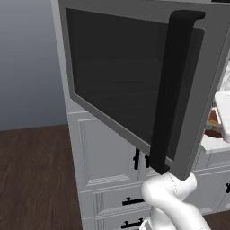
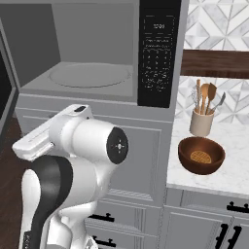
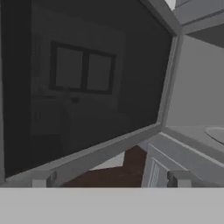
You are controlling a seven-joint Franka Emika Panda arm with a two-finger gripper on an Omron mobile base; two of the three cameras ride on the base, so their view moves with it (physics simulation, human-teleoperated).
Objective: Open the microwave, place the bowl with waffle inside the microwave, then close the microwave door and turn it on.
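While swung wide, microwave door [image 1: 117, 81] beside spread hand [image 3: 111, 179]; bowl [image 2: 201, 155] apart

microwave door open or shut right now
Open. The microwave door is swung wide out from the microwave, whose bare cavity with its round turntable is exposed. The bowl sits on the counter.

Wide grey-framed microwave door [image 3: 87, 83] with dark tinted window: swung open, spanning 9 to 12 o'clock; faint window-like reflection in the glass. Grey microwave [image 3: 192, 100] interior: at 3 o'clock, pale round turntable [image 3: 216, 133] at the edge. White panelled cabinet [image 3: 153, 173] and dark brown wood floor [image 3: 113, 175]: toward 6 o'clock. Gripper [image 3: 111, 179]: two grey fingertips [image 3: 43, 179] set wide apart, nothing between.
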